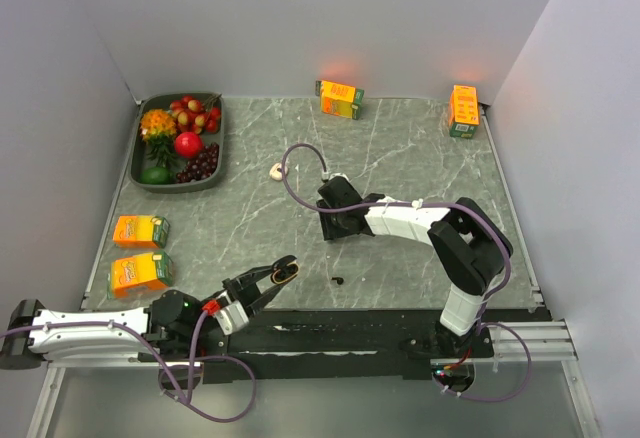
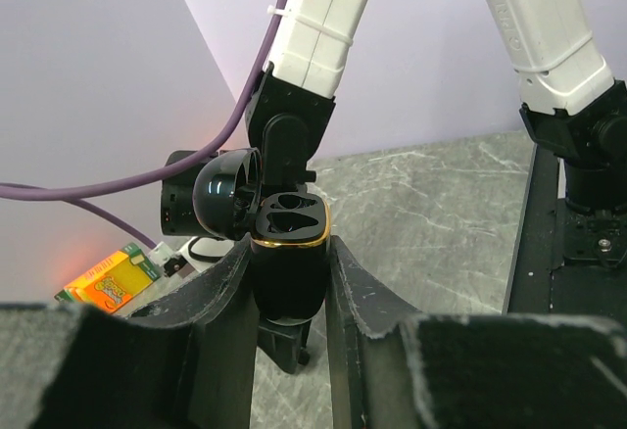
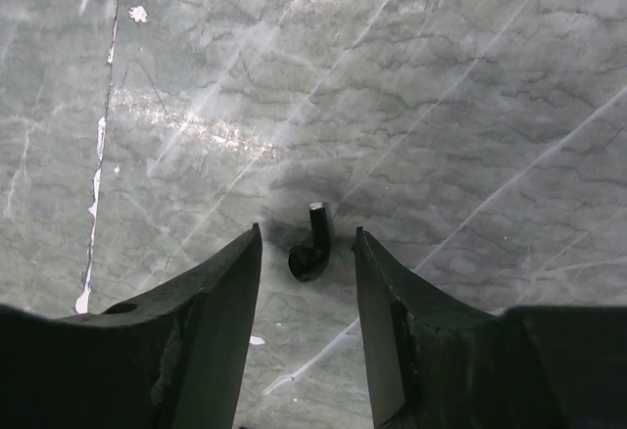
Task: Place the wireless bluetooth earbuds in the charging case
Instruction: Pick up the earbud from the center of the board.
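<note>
Right wrist: fingers (image 3: pixel 220 302) astride black earbud (image 3: pixel 311 249)

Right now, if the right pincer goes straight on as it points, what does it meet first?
Likely the black earbud on the table, lined up with the gap of the right pincer. Depth is unclear.

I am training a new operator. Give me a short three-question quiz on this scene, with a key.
1. True or false: the left end effector is shut on the black charging case with the gold rim.
2. Choose one: the small black plastic earbud lies A) inside the case; B) on the grey marble table, between the fingers of the open right end effector; C) in the left end effector's grip.
3. Fill in: the case's lid stands ___.
Key: 1 true; 2 B; 3 open.
</note>
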### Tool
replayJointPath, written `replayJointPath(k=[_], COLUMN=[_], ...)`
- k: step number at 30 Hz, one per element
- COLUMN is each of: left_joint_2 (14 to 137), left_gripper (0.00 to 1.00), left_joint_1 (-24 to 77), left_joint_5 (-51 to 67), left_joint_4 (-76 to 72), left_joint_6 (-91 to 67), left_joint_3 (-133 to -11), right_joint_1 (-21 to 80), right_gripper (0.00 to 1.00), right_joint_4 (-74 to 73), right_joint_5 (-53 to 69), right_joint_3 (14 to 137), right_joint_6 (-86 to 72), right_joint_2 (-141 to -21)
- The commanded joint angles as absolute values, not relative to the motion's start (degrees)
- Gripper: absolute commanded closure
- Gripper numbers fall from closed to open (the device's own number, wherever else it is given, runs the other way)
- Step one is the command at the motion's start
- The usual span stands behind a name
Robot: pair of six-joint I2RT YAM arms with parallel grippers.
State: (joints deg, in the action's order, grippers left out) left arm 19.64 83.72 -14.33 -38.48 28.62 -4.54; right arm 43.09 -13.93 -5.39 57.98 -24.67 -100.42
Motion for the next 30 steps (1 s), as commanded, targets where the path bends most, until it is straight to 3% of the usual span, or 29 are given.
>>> replayJointPath(k=[1, 8, 12, 17, 26, 30], left_joint_2=[20.3, 20.5, 20.7, 20.7, 20.9, 21.0], left_gripper=[0.99, 0.99, 0.99, 0.99, 0.99, 0.99], left_joint_1=[84.1, 84.1, 84.1, 84.2, 84.1, 84.1], left_joint_5=[-15.0, -15.0, -15.0, -15.1, -15.4, -15.2], left_joint_4=[-40.3, -40.1, -40.1, -39.8, -39.2, -39.1], left_joint_6=[27.4, 27.3, 27.2, 26.9, 26.8, 26.6], left_joint_3=[-7.1, -7.3, -7.4, -7.5, -7.7, -7.8], right_joint_1=[42.9, 43.3, 43.9, 45.1, 45.9, 46.3], right_gripper=[0.53, 0.54, 0.47, 0.46, 0.57, 0.67], right_joint_4=[-13.5, -13.5, -13.9, -14.5, -15.9, -16.3], right_joint_5=[-6.4, -7.2, -8.0, -9.1, -11.2, -11.6], right_joint_3=[57.0, 55.1, 54.4, 54.7, 55.2, 55.0], right_joint_6=[-26.3, -27.7, -28.2, -28.3, -28.8, -29.0], right_joint_2=[-98.9, -97.9, -97.2, -97.2, -98.3, -98.0])
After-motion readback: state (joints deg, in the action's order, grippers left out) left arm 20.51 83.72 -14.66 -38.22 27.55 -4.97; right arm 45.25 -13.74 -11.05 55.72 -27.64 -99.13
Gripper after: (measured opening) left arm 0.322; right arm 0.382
